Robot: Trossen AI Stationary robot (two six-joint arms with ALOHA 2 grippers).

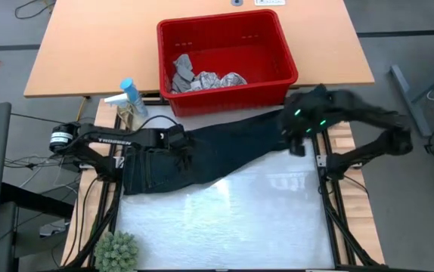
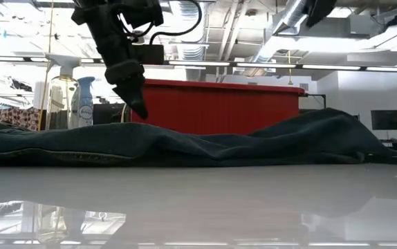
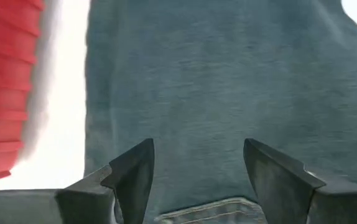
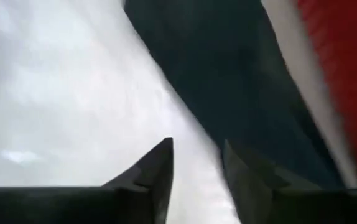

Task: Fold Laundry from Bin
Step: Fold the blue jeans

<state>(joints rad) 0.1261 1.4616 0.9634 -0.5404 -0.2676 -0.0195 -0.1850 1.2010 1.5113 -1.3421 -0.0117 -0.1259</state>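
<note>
Thing: your long dark navy trousers (image 1: 209, 155) feel soft and floppy.
Hold: pinch the waistband.
Left gripper (image 3: 194, 180): jaws open.
Right gripper (image 4: 197, 171): jaws apart, holding nothing.

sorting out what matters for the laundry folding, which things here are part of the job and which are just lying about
Part of the job:
- trousers, spread on the table
- red bin
- cloths left in the bin

Just lying about:
- spray bottle
- small green plant

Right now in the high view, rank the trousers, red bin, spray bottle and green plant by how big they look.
1. Trousers and red bin: too close to rank.
2. Green plant.
3. Spray bottle, though nearly alike.
</note>
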